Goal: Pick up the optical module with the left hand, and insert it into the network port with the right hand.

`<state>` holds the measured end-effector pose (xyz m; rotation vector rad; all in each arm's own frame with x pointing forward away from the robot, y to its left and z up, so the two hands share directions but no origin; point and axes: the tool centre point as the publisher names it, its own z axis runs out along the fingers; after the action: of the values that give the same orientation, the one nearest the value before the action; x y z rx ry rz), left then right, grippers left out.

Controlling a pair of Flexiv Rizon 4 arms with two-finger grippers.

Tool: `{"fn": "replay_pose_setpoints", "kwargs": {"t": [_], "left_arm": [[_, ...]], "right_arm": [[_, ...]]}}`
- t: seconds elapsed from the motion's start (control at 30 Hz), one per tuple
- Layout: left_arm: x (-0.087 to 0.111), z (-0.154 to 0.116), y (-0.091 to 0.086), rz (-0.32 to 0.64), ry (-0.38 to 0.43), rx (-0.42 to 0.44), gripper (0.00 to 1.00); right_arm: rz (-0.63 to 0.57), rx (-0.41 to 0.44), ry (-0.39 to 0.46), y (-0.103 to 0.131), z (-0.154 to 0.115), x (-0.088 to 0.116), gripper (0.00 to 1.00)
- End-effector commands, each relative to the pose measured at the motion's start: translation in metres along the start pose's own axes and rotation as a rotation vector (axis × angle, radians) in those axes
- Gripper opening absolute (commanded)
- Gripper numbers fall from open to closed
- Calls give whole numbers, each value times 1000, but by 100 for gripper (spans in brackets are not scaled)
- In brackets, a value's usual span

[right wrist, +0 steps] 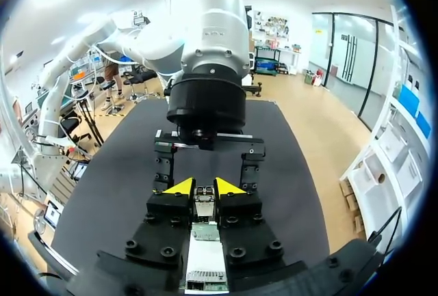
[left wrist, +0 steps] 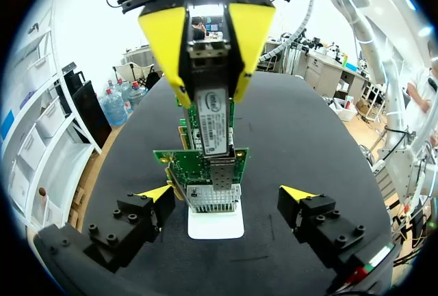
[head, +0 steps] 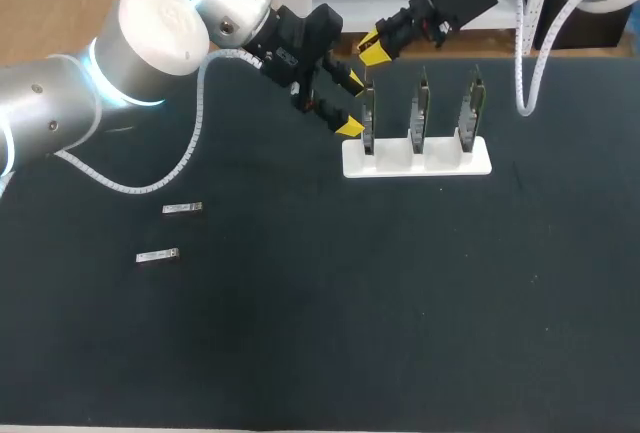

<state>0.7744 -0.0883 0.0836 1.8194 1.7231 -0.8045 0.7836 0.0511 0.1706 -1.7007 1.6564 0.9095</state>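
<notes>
Right gripper (right wrist: 204, 188) clamps the optical module (left wrist: 212, 122), its tip at the network port (left wrist: 222, 173) of the end card (left wrist: 195, 163) in the white stand (left wrist: 215, 226); left gripper (left wrist: 228, 193) stands wide open, facing that card

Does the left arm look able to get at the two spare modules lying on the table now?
Probably yes. The left gripper is open, holding nothing, and the spare modules lie bare on the table on its own side, with nothing over or around them.

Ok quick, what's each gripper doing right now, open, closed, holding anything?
Left gripper: open, holding nothing.
Right gripper: closed on the optical module.
</notes>
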Motion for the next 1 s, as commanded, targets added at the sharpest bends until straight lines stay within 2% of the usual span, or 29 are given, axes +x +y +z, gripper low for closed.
{"fn": "replay_pose_setpoints", "kwargs": {"t": [0.03,0.67,1.0], "left_arm": [[0,0,0,-1,3,1,100],[0,0,0,-1,3,1,100],[0,0,0,-1,3,1,100]], "right_arm": [[-3,13,0,5,-1,1,0],[23,10,3,4,4,10,0],[-9,28,-7,4,-3,4,0]]}}
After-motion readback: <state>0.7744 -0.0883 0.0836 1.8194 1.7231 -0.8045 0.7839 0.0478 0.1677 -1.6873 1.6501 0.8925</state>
